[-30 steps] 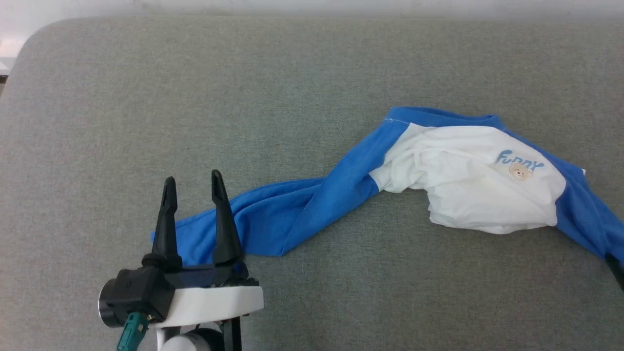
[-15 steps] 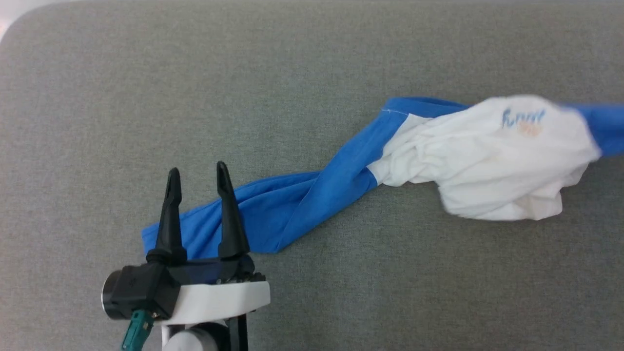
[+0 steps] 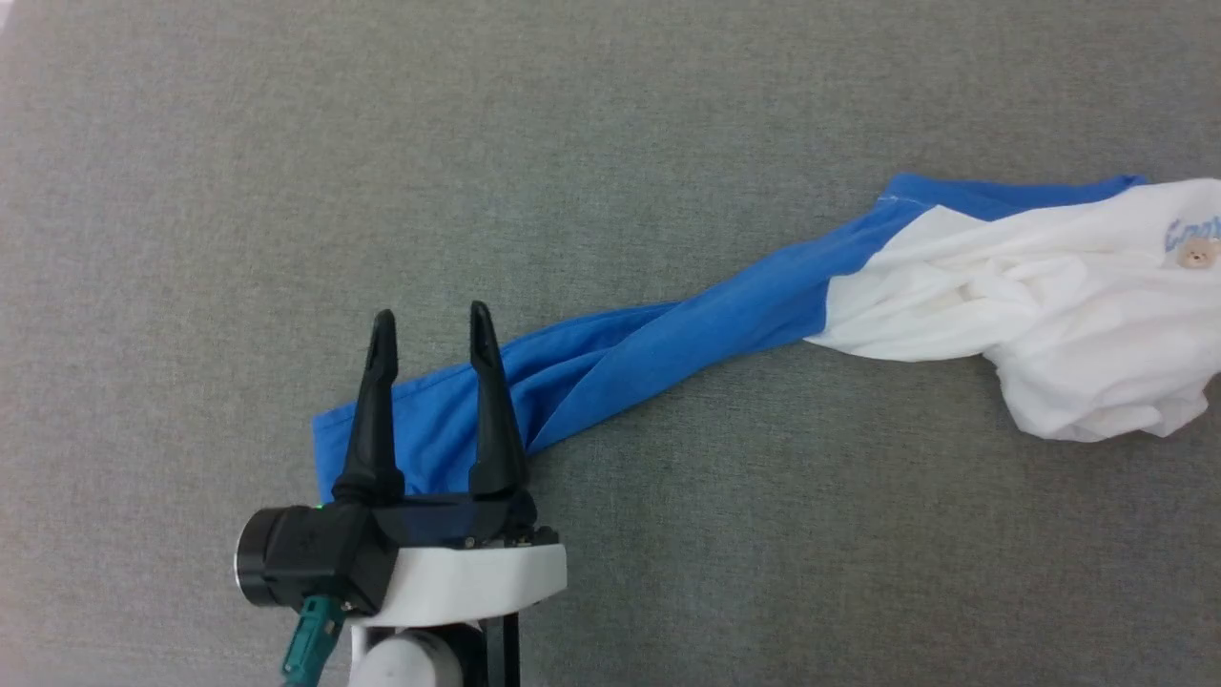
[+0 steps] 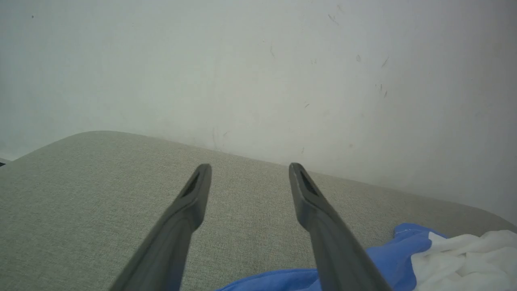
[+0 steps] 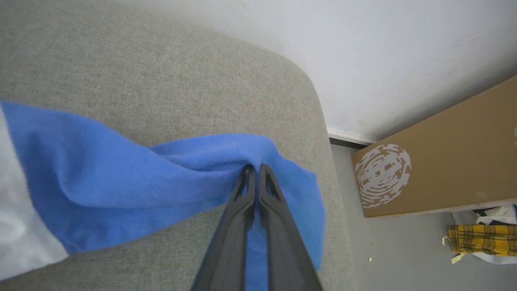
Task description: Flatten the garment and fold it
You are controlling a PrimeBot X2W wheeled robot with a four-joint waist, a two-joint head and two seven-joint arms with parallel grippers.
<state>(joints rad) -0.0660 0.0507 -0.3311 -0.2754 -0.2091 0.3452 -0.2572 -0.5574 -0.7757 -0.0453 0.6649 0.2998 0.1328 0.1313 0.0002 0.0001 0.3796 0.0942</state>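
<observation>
Two claws attend opposite ends of the garment (image 3: 668,329), which lies on the grey desk (image 3: 286,143) drawn out into a long slanting band. Its white body (image 3: 1049,296) is bunched and deeply creased, so the flattening looks barely begun.

On one side of the white body, a blue sleeve is pinched by the right claw (image 5: 255,166). Its two fingers are pressed together with the cloth gathered into a ridge at their tips. That grip probably serves as an anchor, so a pull from the other end can stretch the shirt rather than drag it.

On the other side of the white body, well away from it, the second sleeve runs twisted to its cuff. The left claw (image 3: 430,311) sits over that cuff, fingers spread as wide as they go and holding nothing. From the head camera the cuff shows between and under the fingers. Whether the tips touch the cloth I cannot tell, and in the left wrist view (image 4: 249,165) they point out over bare desk with the blue edge low beside them.

The spread stance suggests it is lined up to take the cuff. A close on the twisted sleeve could trap a fold, and the sleeve would then stay rolled when pulled.
</observation>
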